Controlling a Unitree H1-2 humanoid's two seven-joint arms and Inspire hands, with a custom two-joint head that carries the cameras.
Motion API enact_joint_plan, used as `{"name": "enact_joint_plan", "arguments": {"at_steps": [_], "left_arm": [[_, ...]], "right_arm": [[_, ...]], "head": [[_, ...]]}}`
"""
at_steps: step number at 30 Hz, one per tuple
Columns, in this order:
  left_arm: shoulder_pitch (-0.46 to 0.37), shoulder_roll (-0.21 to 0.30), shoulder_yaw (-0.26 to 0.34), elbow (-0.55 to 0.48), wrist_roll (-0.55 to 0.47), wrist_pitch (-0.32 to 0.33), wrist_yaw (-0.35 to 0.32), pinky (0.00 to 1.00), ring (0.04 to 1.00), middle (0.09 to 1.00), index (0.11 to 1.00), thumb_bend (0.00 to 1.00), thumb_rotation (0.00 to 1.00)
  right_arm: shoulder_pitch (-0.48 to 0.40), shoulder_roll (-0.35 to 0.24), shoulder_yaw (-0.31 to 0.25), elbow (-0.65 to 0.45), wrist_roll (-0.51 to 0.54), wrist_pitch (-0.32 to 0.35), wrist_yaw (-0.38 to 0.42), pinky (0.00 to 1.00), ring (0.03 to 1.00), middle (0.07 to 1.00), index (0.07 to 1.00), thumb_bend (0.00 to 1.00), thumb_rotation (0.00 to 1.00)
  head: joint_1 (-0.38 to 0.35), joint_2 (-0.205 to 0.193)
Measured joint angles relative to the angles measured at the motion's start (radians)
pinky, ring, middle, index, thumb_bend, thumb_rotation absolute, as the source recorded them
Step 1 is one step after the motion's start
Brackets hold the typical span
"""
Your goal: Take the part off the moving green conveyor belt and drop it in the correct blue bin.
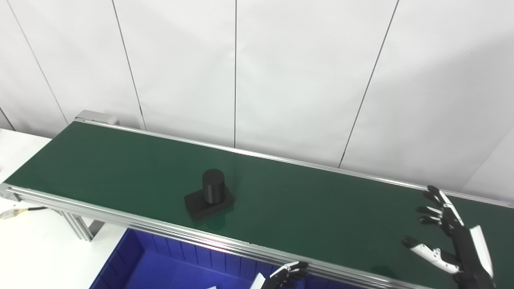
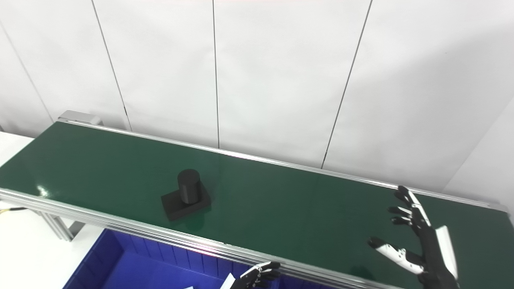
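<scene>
I see white wall [image 1: 301, 80] behind, split into panels by thin dark seams [image 1: 235, 72], some vertical, some slanted. White tabletop [image 1: 32, 249] at lower left. Silver frame legs [image 1: 78, 226] stand on it. Yellowish cable end with black lead [image 1: 18, 212] lies on tabletop at left edge, just beside legs. Small white scrap [image 1: 211, 287] at bottom edge; I cannot tell what it is.

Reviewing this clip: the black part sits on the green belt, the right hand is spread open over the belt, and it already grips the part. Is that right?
Not quite. The right hand is spread open over the green belt, but it holds nothing: the black part stands alone on the belt, well apart from the hand. The left eye view shows the gap plainly.
</scene>
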Motion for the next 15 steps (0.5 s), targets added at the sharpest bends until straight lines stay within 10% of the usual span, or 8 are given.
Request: {"name": "enact_joint_plan", "arguments": {"at_steps": [15], "left_arm": [[0.000, -0.003, -0.002, -0.001, 0.006, 0.000, 0.012, 0.78, 0.784, 0.774, 0.805, 1.00, 0.89]], "right_arm": [[-0.126, 0.036, 0.084, 0.053, -0.039, 0.000, -0.017, 0.61, 0.704, 0.823, 0.877, 0.96, 0.60]], "head": [[0.006, -0.002]]}}
